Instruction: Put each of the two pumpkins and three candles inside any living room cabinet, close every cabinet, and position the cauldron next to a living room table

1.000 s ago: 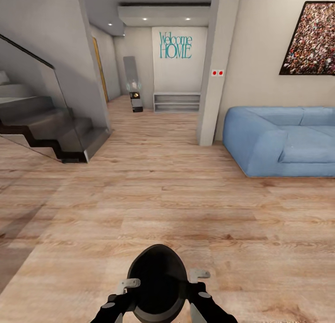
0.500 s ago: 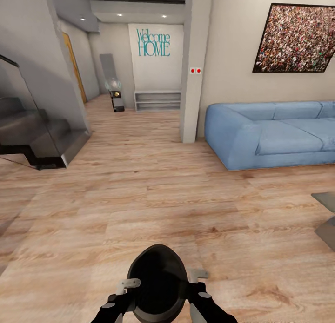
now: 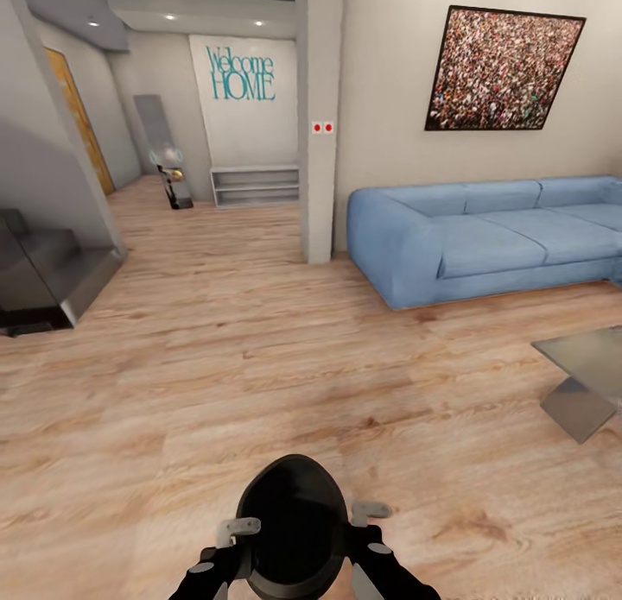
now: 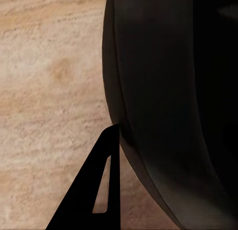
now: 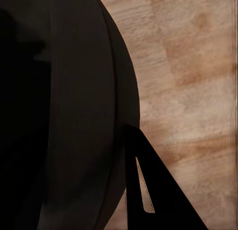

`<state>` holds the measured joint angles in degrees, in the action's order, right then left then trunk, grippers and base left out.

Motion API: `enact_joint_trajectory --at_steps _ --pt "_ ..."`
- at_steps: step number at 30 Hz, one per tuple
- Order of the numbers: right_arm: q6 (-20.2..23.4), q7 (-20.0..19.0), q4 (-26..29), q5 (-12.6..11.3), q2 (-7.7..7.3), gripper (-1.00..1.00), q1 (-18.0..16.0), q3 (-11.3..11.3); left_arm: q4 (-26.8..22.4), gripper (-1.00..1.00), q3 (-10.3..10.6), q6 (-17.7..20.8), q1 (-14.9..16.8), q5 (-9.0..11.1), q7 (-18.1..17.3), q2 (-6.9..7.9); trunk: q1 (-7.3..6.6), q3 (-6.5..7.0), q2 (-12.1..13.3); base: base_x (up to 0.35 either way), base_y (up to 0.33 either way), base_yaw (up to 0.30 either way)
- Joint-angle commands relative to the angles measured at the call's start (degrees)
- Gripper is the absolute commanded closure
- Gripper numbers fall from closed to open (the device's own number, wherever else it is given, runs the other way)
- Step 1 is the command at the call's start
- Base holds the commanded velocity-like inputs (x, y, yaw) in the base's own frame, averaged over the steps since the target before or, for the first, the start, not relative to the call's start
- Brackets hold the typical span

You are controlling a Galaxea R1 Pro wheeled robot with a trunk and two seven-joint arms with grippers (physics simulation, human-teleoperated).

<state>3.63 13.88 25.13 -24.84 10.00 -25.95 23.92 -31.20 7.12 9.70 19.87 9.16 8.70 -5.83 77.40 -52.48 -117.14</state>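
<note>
Black cauldron [image 3: 292, 522], hollow dark, clamped between left pincer [image 3: 231, 531] and right pincer [image 3: 367, 518]; table [image 3: 580, 358] well apart.

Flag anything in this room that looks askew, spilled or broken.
Nothing stands out. The cauldron sits upright between the left gripper and right gripper, nothing spilled on the floor. The sofa, picture and table look straight and whole.

Black round cauldron [image 3: 292, 522] near centre, between my left gripper [image 3: 231, 531] and right gripper [image 3: 366, 514]. Grey metal-look table [image 3: 580, 367] right. Blue sofa [image 3: 484, 237] far right, behind table. Grey stairs [image 3: 43, 272] far left.
</note>
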Motion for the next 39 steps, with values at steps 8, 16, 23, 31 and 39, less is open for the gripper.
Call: enact_joint_trajectory --at_steps 8,16,23,31,39 --pt "0.2 -1.2 1.4 -0.5 0.0 1.0 -0.1 0.2 -0.2 1.0 0.6 0.2 0.0 1.2 0.2 0.03 0.0 -0.33 0.0 0.064 0.0 -0.255" --pt "0.2 -1.2 1.4 -0.5 0.0 1.0 -0.1 0.2 -0.2 1.0 0.6 0.2 0.0 1.2 0.2 0.03 0.0 -0.6 0.0 0.002 0.0 -0.256" --pt "0.2 -1.2 1.4 -0.5 0.0 1.0 -0.1 0.2 -0.2 1.0 0.6 0.2 0.0 1.2 0.2 0.03 0.0 -0.82 0.0 0.023 0.0 -0.256" --pt "0.2 -1.2 1.4 -0.5 0.0 1.0 -0.1 0.2 -0.2 1.0 0.6 0.2 0.0 1.2 0.2 0.03 0.0 -1.05 0.0 0.079 0.0 -0.256" --pt "0.2 -1.2 1.4 -0.5 0.0 1.0 -0.1 0.2 -0.2 1.0 0.6 0.2 0.0 1.2 0.2 0.03 0.0 -1.26 0.0 0.082 0.0 -0.256"
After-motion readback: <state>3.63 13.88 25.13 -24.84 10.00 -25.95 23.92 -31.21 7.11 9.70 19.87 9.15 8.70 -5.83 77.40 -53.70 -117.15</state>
